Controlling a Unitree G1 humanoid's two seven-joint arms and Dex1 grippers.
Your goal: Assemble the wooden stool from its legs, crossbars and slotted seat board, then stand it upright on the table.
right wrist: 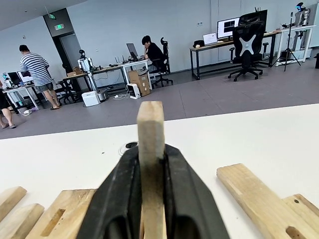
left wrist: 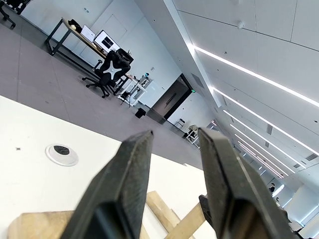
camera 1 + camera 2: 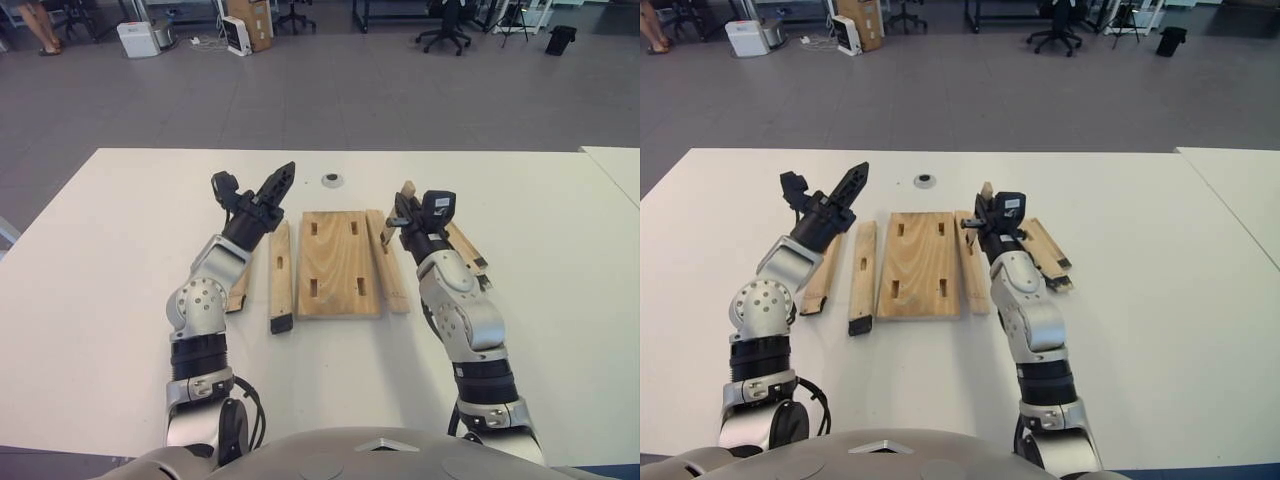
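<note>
The right gripper [image 1: 151,152] is clamped on a pale wooden bar [image 1: 150,119], just right of the seat board [image 3: 340,262]. The board lies flat mid-counter [image 3: 120,250], light wood with four slots. The left gripper [image 3: 286,175], fingers apart, hovers left of the board.

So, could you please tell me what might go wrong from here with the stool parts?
The right pincer grips the wooden piece with its end standing well past the grip, so it may twist when pressed into a slot. The seat board lies flat and loose, and the left pincer is open and raised clear of it, so the board could slide. Loose parts lie under the right arm, which might knock them.
</note>
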